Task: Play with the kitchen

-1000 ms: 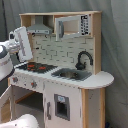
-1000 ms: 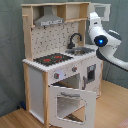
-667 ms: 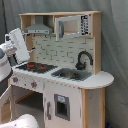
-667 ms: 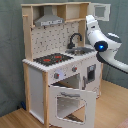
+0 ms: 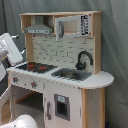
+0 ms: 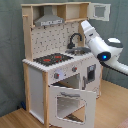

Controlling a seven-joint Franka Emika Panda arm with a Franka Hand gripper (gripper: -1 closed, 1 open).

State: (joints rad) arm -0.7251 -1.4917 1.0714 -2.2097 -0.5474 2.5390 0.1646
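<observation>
In the first exterior view the kitchen (image 5: 60,70) fills the middle of the frame, and the arm (image 5: 10,50) at the left edge has pulled a bit further back from the stove (image 5: 35,66) than it was a second ago. It's slow going, so I'd guess it's only lining up for something, nothing actually played with yet. The sink (image 5: 72,75) and faucet (image 5: 84,59) sit right of centre, untouched. The arm is cut off by the frame here, but the claw is still in sight. In the second exterior view the kitchen (image 6: 62,65) is centre-left with the oven door (image 6: 70,102) hanging open at the bottom, same as before, and the arm (image 6: 100,42) comes in from the right and has slid leftward, now pointing up and left above the sink (image 6: 77,51). Its tip gets lost against the wooden side post, so I can't tell whether the claw is spread or pinched, or if it's touching anything.
</observation>
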